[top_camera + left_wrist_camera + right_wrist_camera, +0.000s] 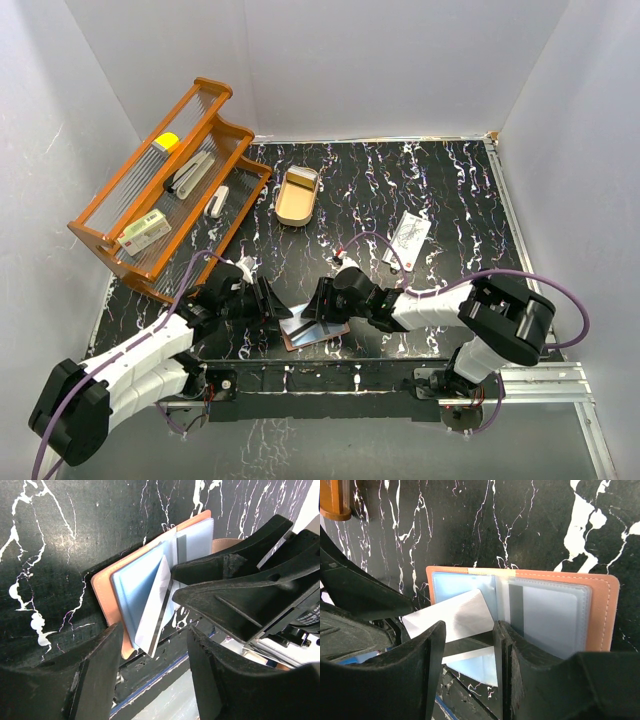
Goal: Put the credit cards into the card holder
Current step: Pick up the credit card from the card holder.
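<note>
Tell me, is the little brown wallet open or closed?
Open. The card holder lies spread flat on the table, both clear pocket pages showing, and a pale card lies tilted across one side.

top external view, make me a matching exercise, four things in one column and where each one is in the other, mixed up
Things:
1. card holder
2. white card
3. tan tray
4. cream box

Places:
A. on a shelf of the orange rack
B. lying open at the front centre
C. flat on its own, right of centre
D. towards the back, just right of the rack

Pairs: 1-B, 2-C, 3-D, 4-A
</note>
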Robot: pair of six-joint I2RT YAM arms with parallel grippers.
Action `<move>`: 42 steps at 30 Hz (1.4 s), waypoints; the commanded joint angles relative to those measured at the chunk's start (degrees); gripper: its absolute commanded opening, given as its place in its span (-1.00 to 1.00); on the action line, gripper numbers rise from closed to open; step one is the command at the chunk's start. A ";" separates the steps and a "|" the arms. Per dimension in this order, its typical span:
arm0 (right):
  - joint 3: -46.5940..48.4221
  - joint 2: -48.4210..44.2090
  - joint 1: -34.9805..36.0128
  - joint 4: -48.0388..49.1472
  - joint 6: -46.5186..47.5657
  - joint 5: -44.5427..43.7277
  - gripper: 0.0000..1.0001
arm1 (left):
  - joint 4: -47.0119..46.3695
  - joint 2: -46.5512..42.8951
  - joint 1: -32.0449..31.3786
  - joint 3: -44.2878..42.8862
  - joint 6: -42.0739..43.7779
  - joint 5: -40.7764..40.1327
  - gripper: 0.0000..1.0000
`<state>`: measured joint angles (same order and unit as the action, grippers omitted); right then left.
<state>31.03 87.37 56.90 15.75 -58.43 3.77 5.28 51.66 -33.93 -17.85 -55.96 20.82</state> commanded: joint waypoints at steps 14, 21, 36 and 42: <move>-0.89 1.16 0.30 0.60 0.47 0.18 -0.18 | -1.93 1.03 0.02 0.26 -2.73 2.02 -0.36; 1.93 -2.34 0.31 -3.68 5.80 -0.35 -0.17 | 0.17 1.77 0.04 -2.19 0.14 1.41 -0.97; 12.06 -21.57 0.31 -20.53 43.25 18.60 0.00 | 12.85 -1.50 0.07 -17.21 18.61 12.23 -1.00; 13.44 -24.30 0.31 -23.49 47.19 18.81 0.11 | 13.15 -0.66 0.03 -19.54 22.95 21.14 -1.00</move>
<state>41.58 65.17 57.01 -5.54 -17.39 20.14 15.35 51.11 -33.93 -35.55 -37.91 32.97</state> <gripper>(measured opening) 0.538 0.009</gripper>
